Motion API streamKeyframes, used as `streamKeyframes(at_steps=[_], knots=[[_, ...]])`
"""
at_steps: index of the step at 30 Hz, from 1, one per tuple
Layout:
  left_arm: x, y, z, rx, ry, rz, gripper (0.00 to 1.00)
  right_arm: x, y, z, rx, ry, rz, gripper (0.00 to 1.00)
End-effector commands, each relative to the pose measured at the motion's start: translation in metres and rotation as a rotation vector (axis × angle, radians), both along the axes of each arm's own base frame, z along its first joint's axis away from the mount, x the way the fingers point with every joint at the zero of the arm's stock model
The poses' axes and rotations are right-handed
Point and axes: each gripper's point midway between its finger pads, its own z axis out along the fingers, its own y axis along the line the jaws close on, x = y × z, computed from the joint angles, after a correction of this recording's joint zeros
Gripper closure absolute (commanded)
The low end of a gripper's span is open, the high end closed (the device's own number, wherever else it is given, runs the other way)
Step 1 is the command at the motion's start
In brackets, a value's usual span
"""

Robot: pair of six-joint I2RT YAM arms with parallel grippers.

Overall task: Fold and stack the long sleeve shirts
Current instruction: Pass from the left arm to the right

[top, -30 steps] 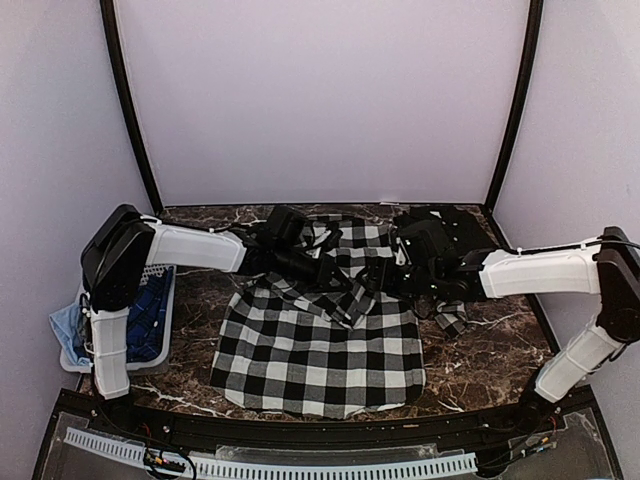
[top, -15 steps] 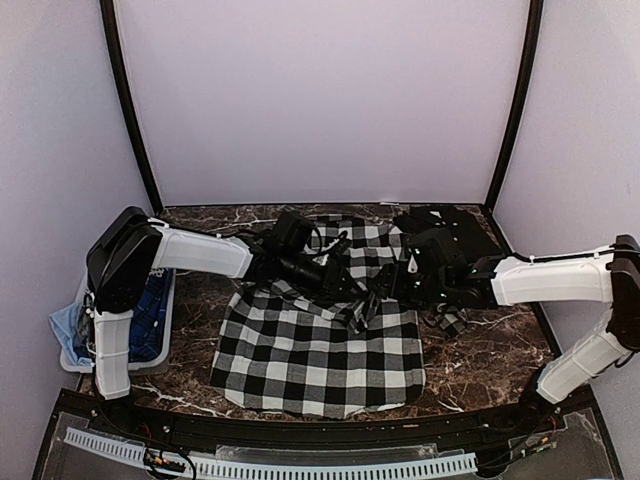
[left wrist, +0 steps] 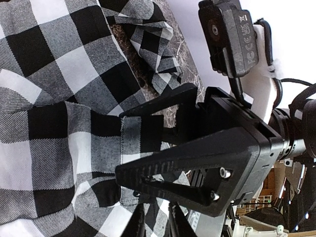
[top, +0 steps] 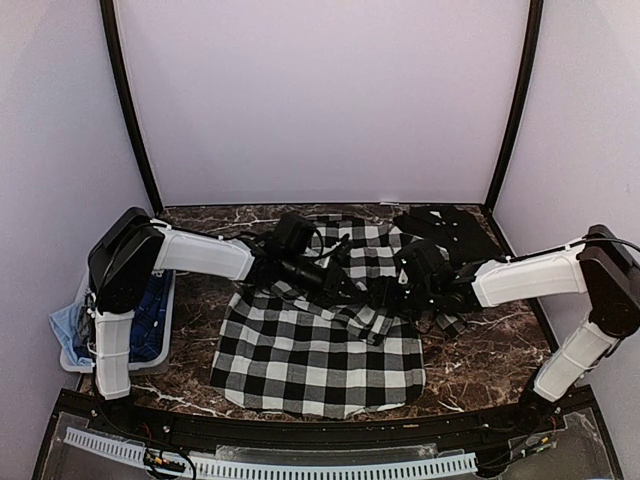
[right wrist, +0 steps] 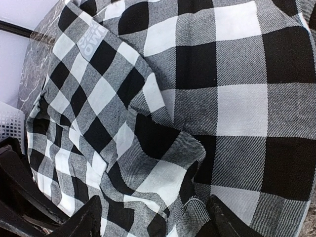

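Black-and-white check cloth fills the middle of the scene. The checked shirt [top: 320, 350] lies spread on the dark marble table [top: 490, 345], its lower hem toward the arm bases. Its upper part is bunched into folds where the two arms meet.

We see the left gripper [left wrist: 155, 223] only at the bottom edge of its wrist view. The two fingertips stand close together with a strip of the check cloth between them, so we read it as slightly open.

The right gripper [right wrist: 154, 205] is released. In its own view the fingers [right wrist: 86, 219] stand wide apart, low over the shirt, with a raised fold of cloth between them. We cannot tell if they touch the cloth.

Toward the upper left of the right wrist view, a small band with white letters [right wrist: 91, 37] sits on the shirt. A white perforated basket [right wrist: 7, 123] stands at the left side of the table, with blue cloth [top: 150, 300] in it. A dark garment [top: 450, 228] lies at the far right corner, just beside the shirt.
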Motion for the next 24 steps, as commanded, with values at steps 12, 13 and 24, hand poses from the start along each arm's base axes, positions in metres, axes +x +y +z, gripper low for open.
streamKeyframes(at_steps=[12,13,24], knots=[[0.041,0.122,-0.015,0.424,-0.101,0.401,0.80,-0.030,0.000,-0.007,0.040,0.058,0.051,0.63],[0.040,0.130,-0.008,0.433,-0.116,0.419,0.79,-0.028,0.002,-0.005,0.037,0.051,0.058,0.67],[-0.024,0.247,-0.025,0.758,-0.080,0.586,0.74,0.030,0.009,0.077,-0.134,-0.196,0.057,1.00]])
